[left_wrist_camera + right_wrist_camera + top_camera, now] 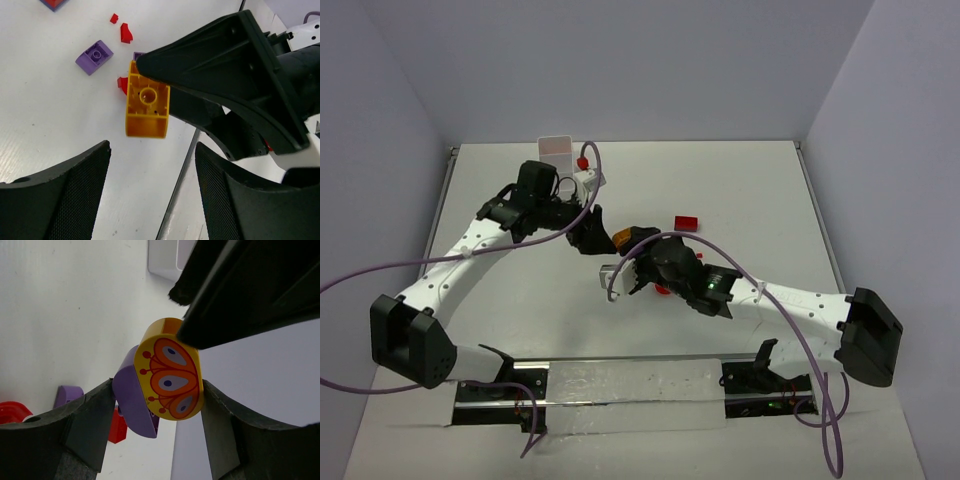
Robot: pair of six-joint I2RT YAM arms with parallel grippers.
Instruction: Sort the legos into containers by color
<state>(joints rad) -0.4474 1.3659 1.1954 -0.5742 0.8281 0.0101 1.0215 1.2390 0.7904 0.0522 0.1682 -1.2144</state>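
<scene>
My right gripper (632,252) (157,390) is shut on two joined legos held above the table. One is an orange piece (172,375) with a butterfly print and the other a purple piece (131,400). The left wrist view shows the orange piece (147,102) from below, just beyond my open left gripper (152,150) (592,232), which holds nothing. Loose on the table lie a purple lego (94,56) and small red legos (126,32). A red brick (687,222) lies to the right. The white containers (557,148) stand at the back, partly hidden by my left arm.
A flat grey-white piece (608,273) on my right gripper is its camera mount, and the table's edge (180,180) shows between my left fingers. A red part of my left gripper's camera mount shows beside the containers. Purple cables loop over both arms. Walls close the table on three sides.
</scene>
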